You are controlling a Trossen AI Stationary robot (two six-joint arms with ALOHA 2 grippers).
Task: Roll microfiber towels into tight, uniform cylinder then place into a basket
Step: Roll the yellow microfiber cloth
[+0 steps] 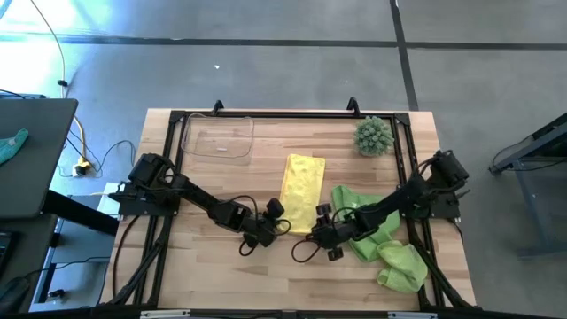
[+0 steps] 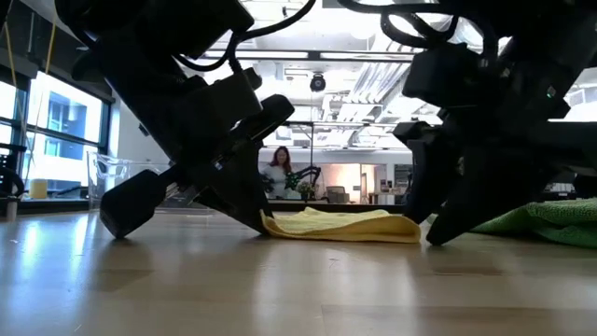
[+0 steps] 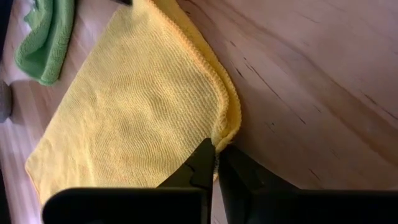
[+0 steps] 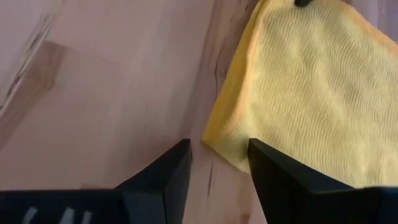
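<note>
Yellow towel (image 1: 302,192) lies flat mid-worktop; left hand (image 3: 216,163) pinches its near corner, right hand (image 4: 219,157) spread around the other. Both should grip evenly, then roll tightly toward the far edge.

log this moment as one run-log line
left gripper: shut on yellow towel near corner | right gripper: open, straddling the other near corner | green towels: unrolled, at right | basket: empty

Bright daylight, floor glare, backlit arms, soft shadows
</note>
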